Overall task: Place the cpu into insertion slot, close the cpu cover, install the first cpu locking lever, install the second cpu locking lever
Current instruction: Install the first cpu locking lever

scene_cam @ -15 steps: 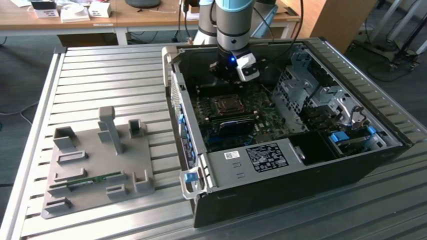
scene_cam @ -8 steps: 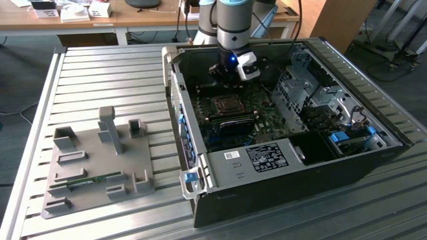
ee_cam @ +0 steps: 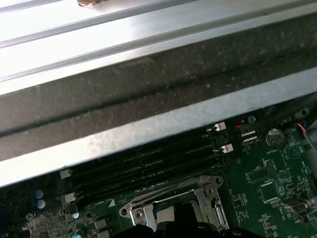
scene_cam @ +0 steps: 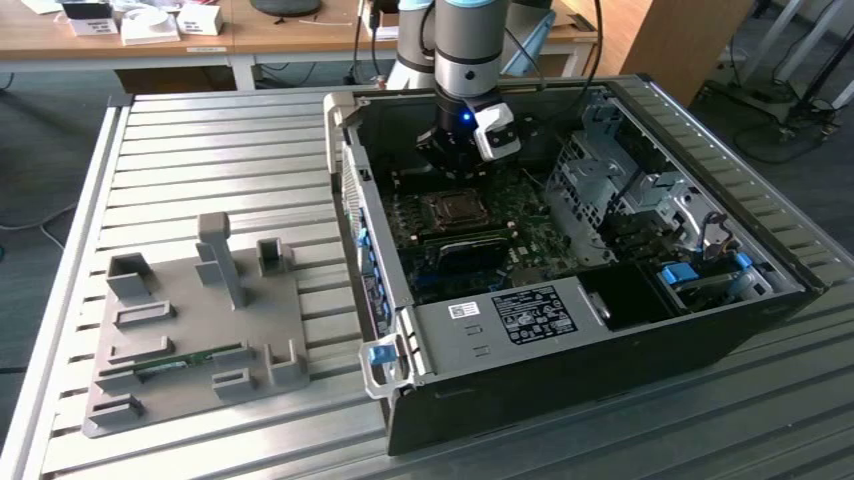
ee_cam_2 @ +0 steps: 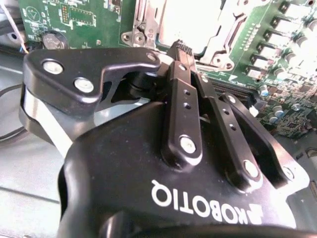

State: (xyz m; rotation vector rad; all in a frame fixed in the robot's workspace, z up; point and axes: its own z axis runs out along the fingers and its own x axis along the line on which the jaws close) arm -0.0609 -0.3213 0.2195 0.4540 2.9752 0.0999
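Note:
My gripper [scene_cam: 451, 172] hangs inside the open computer case, just above the far edge of the insertion slot [scene_cam: 454, 208]. In the second wrist view its two black fingers [ee_cam_2: 181, 79] lie close together and meet at the tip of the gripper [ee_cam_2: 183, 48]. Nothing shows between them. Beyond the tip a pale silver-grey face, the cpu [ee_cam_2: 185, 20], sits in the socket. The silver cpu cover [ee_cam_2: 225, 34] frames it. In the first wrist view the cpu cover [ee_cam: 171, 198] appears to lie flat on the green board, with the dark gripper [ee_cam: 185, 222] over its near edge.
Long black memory slots [ee_cam: 148, 166] run beside the socket. The case's metal wall [ee_cam: 148, 124] rises close behind them. A silver drive cage [scene_cam: 627, 180] stands at the exterior view's right. A grey fixture plate [scene_cam: 200, 320] with a green memory stick [scene_cam: 174, 366] lies on the slatted table [scene_cam: 200, 150].

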